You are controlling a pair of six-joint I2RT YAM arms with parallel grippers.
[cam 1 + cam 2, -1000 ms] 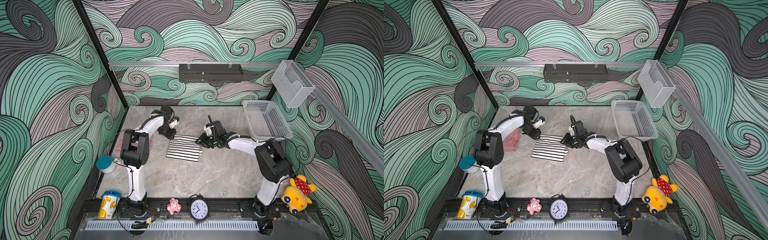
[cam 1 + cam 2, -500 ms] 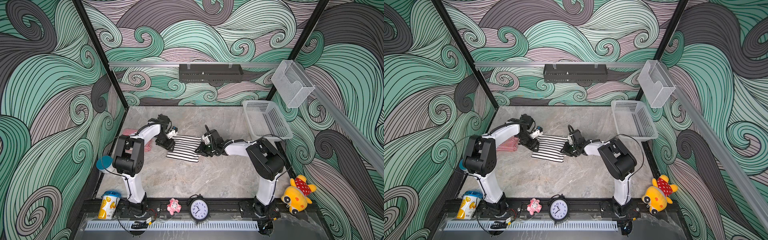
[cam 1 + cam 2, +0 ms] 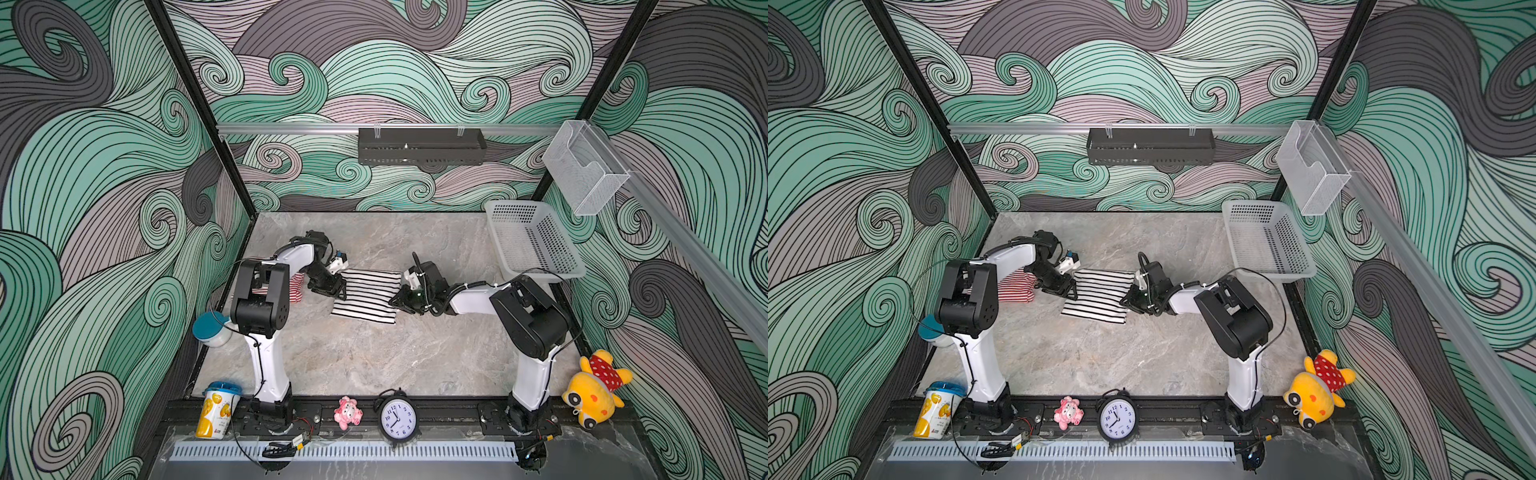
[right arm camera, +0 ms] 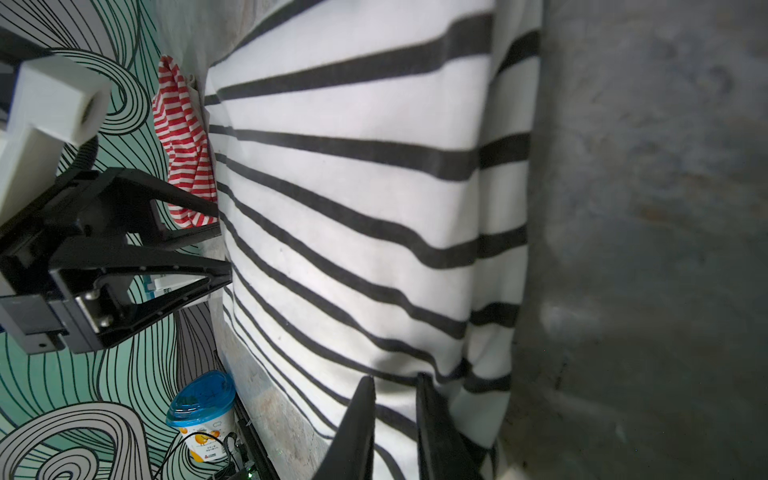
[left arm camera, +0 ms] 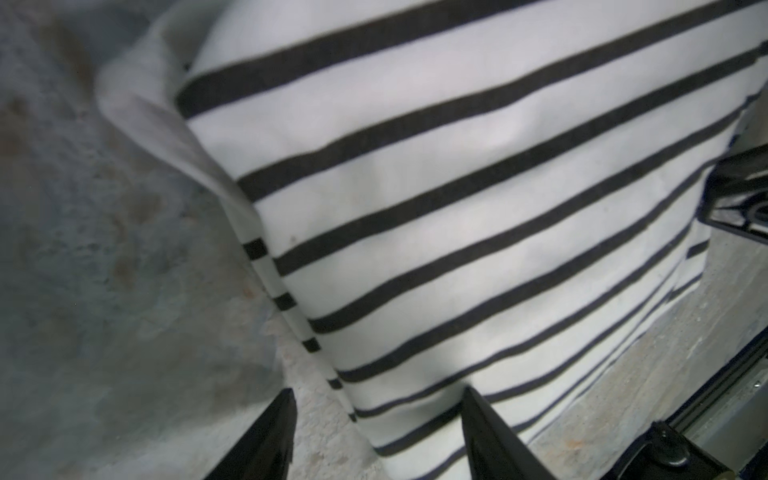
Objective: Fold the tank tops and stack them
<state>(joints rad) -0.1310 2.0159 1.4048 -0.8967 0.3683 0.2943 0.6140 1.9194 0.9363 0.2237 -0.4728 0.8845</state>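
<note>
Top views: the black-and-white tank top lies mid-surface as a flat rectangle, which I read as folded. The left pincer is at its left edge and the right pincer at its right edge, both low on the cloth. The red-and-white tank top sits just left of it, partly under the left arm. It's a compact bundle, but I can't tell how cleanly it's folded. The basket is off to the far right with nothing in it.

Left wrist: the left pincer has its fingers well apart, gripping nothing. The layered edge of the black-and-white tank top runs into the gap. One finger is over bare surface and the other over cloth.

Right wrist: the right pincer has its fingers close together with a strip of striped fabric between them and wrinkles pulling toward it. I read that as a clamp on the black-and-white tank top near its doubled edge. Across the cloth, the left pincer shows spread fingers at the opposite edge. The red-and-white tank top is right behind it and looks rumpled from this angle.

Status, my call:
- Black-and-white tank top: fold basically done, maybe a final tidy.
- Red-and-white tank top: fold quality unclear.
- Stack: not done. The two lie side by side, neither on the other, so one must go on top.
</note>
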